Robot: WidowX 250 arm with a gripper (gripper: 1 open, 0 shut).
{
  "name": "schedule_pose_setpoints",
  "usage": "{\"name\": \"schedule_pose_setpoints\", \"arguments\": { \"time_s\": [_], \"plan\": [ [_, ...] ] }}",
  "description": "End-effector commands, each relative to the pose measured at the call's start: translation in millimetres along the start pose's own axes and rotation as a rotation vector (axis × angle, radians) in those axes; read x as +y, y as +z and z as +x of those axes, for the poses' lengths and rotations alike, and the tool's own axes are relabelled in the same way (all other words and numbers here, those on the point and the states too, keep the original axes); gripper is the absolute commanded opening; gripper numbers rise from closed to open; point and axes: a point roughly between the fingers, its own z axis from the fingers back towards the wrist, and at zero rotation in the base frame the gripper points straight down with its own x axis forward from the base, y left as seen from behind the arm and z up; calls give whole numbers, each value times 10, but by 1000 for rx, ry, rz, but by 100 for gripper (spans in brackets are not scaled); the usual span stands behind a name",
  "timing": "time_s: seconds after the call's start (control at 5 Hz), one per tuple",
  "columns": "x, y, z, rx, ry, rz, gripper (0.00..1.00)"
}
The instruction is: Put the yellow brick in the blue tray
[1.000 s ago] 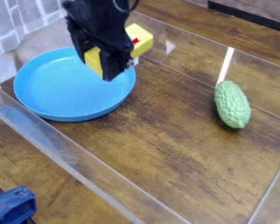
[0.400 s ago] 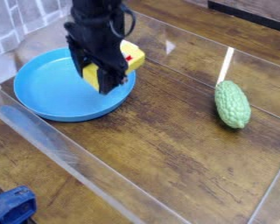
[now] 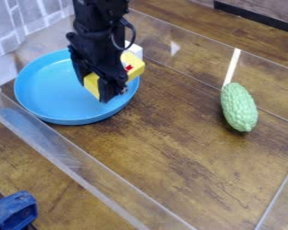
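a green bumpy gourd point(image 3: 239, 107) lies on the dark wooden tabletop point(image 3: 158, 144) at right, with a thin pale stick point(image 3: 233, 66) just behind it; a blue clamp point(image 3: 11, 212) occupies the lower left corner.

Bright blue tray point(image 3: 44, 94) far left, yellow brick point(image 3: 125, 67) with red-marked label, bumpy green gourd point(image 3: 239, 107) right, dark brown wood-grain table point(image 3: 158, 162)
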Motion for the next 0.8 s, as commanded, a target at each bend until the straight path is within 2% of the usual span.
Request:
{"name": "schedule_pose_setpoints", "arguments": {
  "time_s": [0.0, 0.2, 0.6],
  "plan": [
    [101, 14, 88, -47, 15, 21, 0],
    [89, -89, 98, -46, 6, 28, 0],
    [119, -149, 128, -58, 0, 36, 0]
  ]
}}
